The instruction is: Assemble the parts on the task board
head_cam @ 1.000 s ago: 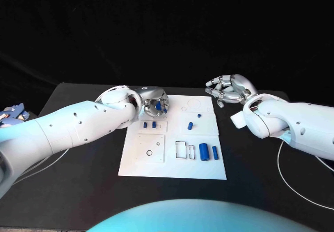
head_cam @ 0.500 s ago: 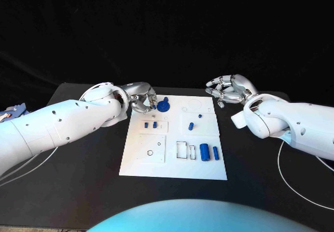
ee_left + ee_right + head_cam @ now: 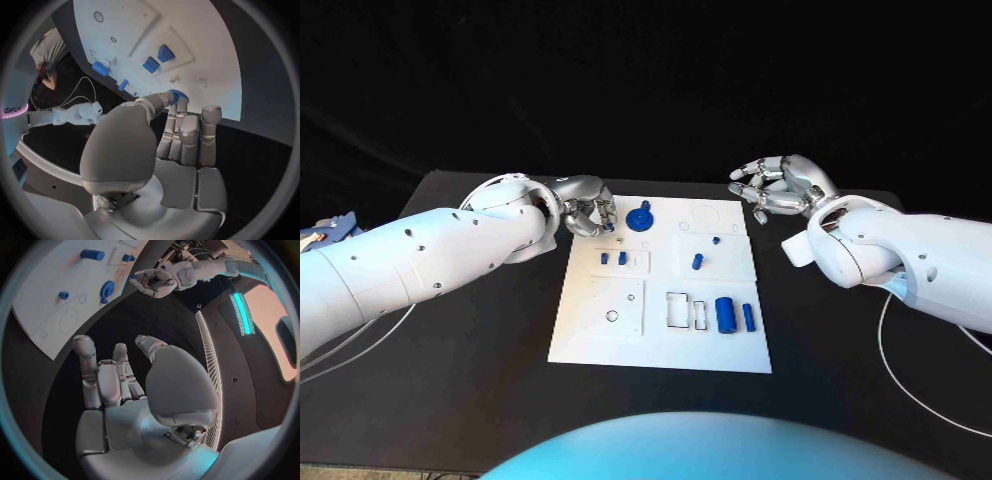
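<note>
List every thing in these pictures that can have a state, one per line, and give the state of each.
left hand: over the board's far left corner, fingers curled, holding a small blue piece
right hand: raised off the board's far right corner, fingers curled, empty
blue gear: lying on the task board, released
large blue cylinder: lying flat on the board

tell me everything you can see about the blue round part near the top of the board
The round blue part is a disc-shaped piece, like a small wheel or gear with a raised hub, apparently plastic. A short blue stub sticks out at its far edge. It sits on the task board at the far end, left of an outlined circle. The left hand is beside it, over the board's far left corner; whether a fingertip touches it cannot be told.
</note>
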`<state>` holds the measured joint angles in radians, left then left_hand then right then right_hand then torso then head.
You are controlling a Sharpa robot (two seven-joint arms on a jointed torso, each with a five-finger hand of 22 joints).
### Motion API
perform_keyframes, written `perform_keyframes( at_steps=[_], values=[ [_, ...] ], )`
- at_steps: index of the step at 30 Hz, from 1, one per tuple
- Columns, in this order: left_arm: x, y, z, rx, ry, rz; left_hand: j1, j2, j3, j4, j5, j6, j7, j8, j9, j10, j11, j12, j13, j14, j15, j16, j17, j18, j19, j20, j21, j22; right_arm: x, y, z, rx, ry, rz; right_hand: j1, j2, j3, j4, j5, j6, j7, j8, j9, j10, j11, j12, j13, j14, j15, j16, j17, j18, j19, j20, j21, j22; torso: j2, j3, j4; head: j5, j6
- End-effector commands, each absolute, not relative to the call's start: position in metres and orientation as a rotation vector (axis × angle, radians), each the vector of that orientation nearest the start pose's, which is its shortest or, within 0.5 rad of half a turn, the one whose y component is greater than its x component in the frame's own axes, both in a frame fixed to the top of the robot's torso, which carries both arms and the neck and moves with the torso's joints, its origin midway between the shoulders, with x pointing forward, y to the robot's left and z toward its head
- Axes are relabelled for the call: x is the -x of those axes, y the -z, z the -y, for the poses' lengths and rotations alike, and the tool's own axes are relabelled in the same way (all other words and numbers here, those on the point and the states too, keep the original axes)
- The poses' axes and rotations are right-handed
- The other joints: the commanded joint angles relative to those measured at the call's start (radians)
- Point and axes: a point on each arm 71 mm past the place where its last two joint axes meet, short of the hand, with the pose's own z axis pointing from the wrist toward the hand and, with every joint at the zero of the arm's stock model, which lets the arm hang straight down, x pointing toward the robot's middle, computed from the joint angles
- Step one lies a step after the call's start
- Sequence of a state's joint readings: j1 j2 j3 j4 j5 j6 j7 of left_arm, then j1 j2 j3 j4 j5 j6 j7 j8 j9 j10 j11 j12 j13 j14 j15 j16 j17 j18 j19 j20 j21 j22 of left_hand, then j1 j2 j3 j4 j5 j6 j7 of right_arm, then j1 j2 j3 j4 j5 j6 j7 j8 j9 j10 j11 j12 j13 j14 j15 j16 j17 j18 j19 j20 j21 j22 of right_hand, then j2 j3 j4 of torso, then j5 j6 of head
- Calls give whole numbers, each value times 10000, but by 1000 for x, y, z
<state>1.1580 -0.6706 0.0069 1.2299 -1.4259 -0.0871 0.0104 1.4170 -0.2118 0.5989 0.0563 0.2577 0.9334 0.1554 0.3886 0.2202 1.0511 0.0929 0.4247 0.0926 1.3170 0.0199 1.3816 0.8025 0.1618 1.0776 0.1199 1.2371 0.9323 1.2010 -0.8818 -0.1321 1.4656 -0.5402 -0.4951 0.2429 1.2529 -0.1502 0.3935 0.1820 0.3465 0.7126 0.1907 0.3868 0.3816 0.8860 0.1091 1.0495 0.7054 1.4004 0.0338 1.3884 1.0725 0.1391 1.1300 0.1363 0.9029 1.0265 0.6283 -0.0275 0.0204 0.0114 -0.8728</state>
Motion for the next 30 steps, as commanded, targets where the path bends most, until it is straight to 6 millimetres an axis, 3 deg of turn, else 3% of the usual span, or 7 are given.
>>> perform_keyframes(
  at_steps=[1, 13, 30],
  values=[
    [-527, 225, -187, -1897, 6550, -18981, -117, 14, -9, -24, -15, 66, 7, -47, 4, 64, -22, -58, -14, 93, 3, 31, -10, -170, 59, 35, 55, 0, -487, 210, 248, -6528, -10631, -15587, 50, 54, 50, -10, 67, -70, 28, 67, -17, -40, -9, -49, -11, -78, -1, -45, -15, 163, -79, 24, -66, -10, 7, 2, -10, 14, 2],
    [-529, 230, -180, -2008, 6567, -19117, -133, 18, -9, -19, -13, 71, 6, -52, 4, 73, -23, -69, -15, 98, 1, 33, -4, -171, 66, 34, 58, 7, -487, 210, 247, -6529, -10637, -15591, 40, 50, 63, -2, 67, -65, 22, 95, -28, -5, -14, -66, -68, -73, -6, -58, -16, 158, -57, 20, -66, 6, 5, 14, 5, -3, 2],
    [-529, 234, -175, -2122, 6519, -19383, -140, 24, -3, -26, -12, 81, 0, -61, 5, 93, -29, -84, -14, 106, -4, 35, 4, -172, 70, 34, 59, 12, -487, 210, 247, -6519, -10645, -15576, 40, 50, 63, -2, 67, -65, 22, 95, -28, -5, -14, -66, -68, -73, -6, -58, -16, 158, -57, 20, -66, 6, 0, 3, -13, 1, 2]
  ],
)
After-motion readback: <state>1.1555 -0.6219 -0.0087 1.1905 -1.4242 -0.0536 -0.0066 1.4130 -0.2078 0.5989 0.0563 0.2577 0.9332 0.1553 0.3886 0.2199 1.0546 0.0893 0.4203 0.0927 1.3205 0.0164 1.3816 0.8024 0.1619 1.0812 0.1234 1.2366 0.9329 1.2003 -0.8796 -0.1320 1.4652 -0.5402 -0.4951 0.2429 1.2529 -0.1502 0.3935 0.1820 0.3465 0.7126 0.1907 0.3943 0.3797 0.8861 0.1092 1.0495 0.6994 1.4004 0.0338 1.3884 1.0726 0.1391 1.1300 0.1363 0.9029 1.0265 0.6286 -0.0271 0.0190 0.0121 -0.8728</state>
